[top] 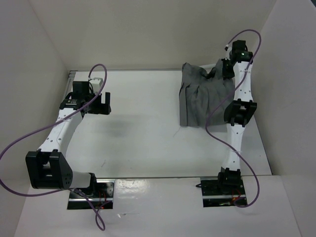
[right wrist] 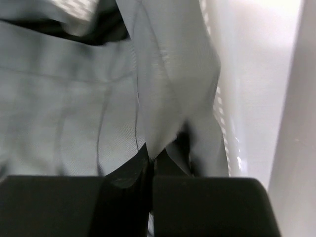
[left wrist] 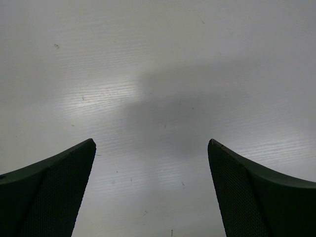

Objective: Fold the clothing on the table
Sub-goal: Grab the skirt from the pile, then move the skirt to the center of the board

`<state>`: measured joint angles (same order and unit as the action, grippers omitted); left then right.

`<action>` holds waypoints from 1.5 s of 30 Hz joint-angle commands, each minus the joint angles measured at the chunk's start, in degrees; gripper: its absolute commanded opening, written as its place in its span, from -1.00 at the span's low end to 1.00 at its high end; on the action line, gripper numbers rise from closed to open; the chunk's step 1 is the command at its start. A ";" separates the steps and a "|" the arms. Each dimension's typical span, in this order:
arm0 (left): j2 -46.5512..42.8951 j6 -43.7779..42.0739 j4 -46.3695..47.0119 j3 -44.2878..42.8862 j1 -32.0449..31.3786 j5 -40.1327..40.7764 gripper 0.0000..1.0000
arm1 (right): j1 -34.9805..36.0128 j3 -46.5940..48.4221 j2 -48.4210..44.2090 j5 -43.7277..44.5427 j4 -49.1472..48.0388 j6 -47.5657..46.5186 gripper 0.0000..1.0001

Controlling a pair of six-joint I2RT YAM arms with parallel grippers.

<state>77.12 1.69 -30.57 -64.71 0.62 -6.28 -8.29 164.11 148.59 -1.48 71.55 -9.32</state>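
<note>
Your left gripper (top: pixel 101 102) hangs wide apart over the left of the flat white table (top: pixel 138 148), while your right gripper (top: pixel 220 70) clamps a thin fold of the soft dark grey pleated skirt (top: pixel 200 98) bunched far right, so pull hard and that slim bite may slip.

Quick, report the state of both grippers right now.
Left gripper: open, holding nothing, above the table.
Right gripper: shut on a fold of the grey skirt.
</note>
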 commanded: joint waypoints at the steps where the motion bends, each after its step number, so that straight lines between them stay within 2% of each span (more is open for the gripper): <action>1: -0.22 -0.73 0.60 -0.16 0.34 -0.75 1.00 | -0.05 1.56 -15.68 -3.79 -1.59 -0.35 -1.00; 7: -1.53 -0.73 0.60 -0.16 0.34 -0.75 1.00 | 3.71 -3.70 -32.29 -9.86 -1.59 -0.35 -1.00; 13: -6.18 -0.73 -0.45 -1.56 0.95 1.98 1.00 | 17.68 -18.35 -46.17 -12.49 -2.91 -0.87 -1.00; 17: -15.76 -1.34 -1.77 -0.33 0.96 4.08 1.00 | 29.70 -26.55 -51.64 -16.09 -5.62 -0.17 -1.00; 20: -22.00 -1.35 -4.58 0.37 1.48 5.93 1.00 | 34.21 -29.29 -52.88 -20.13 -6.86 -1.39 -1.00; 24: -30.42 -0.73 -4.59 1.59 2.01 5.94 1.00 | 34.22 -29.82 -52.88 -30.14 -5.81 -4.99 -1.00; 25: -31.58 -0.73 -3.98 2.38 2.54 5.93 1.00 | 34.22 -29.82 -52.88 -35.12 -4.68 -5.87 -1.00; 29: -33.88 -0.73 -2.66 5.11 4.47 3.65 1.00 | 34.75 -24.12 -49.37 -45.51 0.33 -10.80 -1.00; 32: -33.88 -0.73 -2.05 7.21 5.00 2.07 1.00 | 37.20 -20.85 -47.43 -50.01 2.46 -14.06 -1.00; 35: -33.88 -0.73 -0.64 8.89 6.05 0.66 1.00 | 43.96 -22.25 -45.33 -47.68 2.46 -14.76 -1.00; 37: -33.88 -0.73 -0.63 8.90 6.06 -0.22 1.00 | 47.91 -22.26 -42.27 -45.21 2.46 -14.76 -0.58; 38: -33.88 -0.73 -0.63 8.90 6.06 -0.83 1.00 | 50.46 -22.26 -40.85 -44.32 2.46 -14.76 -0.23; 39: -34.40 -0.73 -0.63 8.90 6.58 -0.84 1.00 | 51.61 -20.26 -39.27 -41.27 2.46 -13.89 0.25; 40: -34.41 -0.73 -0.03 9.59 6.58 -0.84 1.00 | 52.41 -19.10 -35.87 -39.24 2.46 -12.75 0.36; 43: -34.41 -0.73 -0.02 9.60 6.58 -0.84 1.00 | 52.42 -14.36 -30.32 -31.86 2.46 -10.64 0.52; 45: -34.41 -0.73 -0.02 10.22 6.58 -0.84 1.00 | 51.63 -11.90 -29.50 -24.76 2.46 -8.79 0.52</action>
<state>43.33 1.50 -32.88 -54.83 6.79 -5.67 45.12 147.87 117.95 -37.19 73.28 -20.84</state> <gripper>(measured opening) 1.001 0.755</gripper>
